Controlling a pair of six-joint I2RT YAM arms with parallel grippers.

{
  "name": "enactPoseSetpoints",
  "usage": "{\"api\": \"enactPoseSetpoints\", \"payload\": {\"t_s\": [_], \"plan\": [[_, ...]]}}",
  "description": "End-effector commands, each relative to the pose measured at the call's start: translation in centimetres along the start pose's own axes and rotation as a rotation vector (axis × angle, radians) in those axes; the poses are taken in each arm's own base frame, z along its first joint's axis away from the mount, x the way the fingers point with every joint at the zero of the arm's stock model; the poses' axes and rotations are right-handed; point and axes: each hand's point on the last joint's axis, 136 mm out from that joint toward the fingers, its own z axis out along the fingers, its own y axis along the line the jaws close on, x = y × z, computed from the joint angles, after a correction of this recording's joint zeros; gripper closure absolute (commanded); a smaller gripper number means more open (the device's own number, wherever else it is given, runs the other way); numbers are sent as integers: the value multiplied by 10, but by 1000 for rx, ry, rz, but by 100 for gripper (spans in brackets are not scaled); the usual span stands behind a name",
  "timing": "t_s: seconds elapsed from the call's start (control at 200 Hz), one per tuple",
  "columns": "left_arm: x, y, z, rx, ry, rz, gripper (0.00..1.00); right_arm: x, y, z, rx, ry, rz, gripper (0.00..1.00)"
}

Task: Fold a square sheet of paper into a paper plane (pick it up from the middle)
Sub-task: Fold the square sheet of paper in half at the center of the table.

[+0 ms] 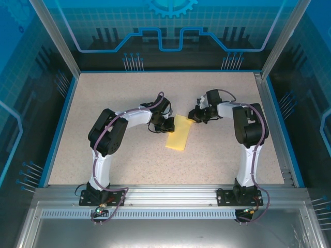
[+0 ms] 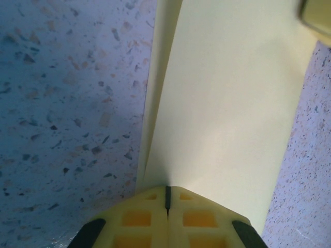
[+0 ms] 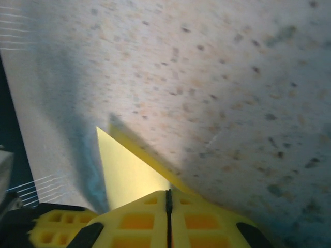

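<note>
The yellow sheet of paper lies mid-table, folded into a narrow oblong that runs from upper right to lower left. My left gripper is at its upper left edge. In the left wrist view the jaws are shut, and the paper spreads out from their tips with a second layer showing along its left side. My right gripper is at the paper's upper right corner. Its jaws are shut too, with a pointed corner of paper rising just in front of them.
The speckled beige tabletop has a blue rim and glass walls on three sides. A metal rail with the arm bases runs along the near edge. The other arm's yellow finger shows at the left wrist view's top right.
</note>
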Motion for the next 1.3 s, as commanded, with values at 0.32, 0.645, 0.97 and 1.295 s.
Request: {"api": "enactPoseSetpoints", "payload": {"t_s": [0.32,0.645,0.97,1.295], "plan": [[34,30,20,-90,122,-31,100,-9,11,-21,-51,33,64,91],[33,28,20,-78,120,-35,100,-2,-16,-6,29,39,114,90],[34,19,17,-37,120,-53,100,5,-22,2,122,92,71,89],[35,1,-5,44,58,-177,100,-5,42,-78,130,-98,-152,71]]}}
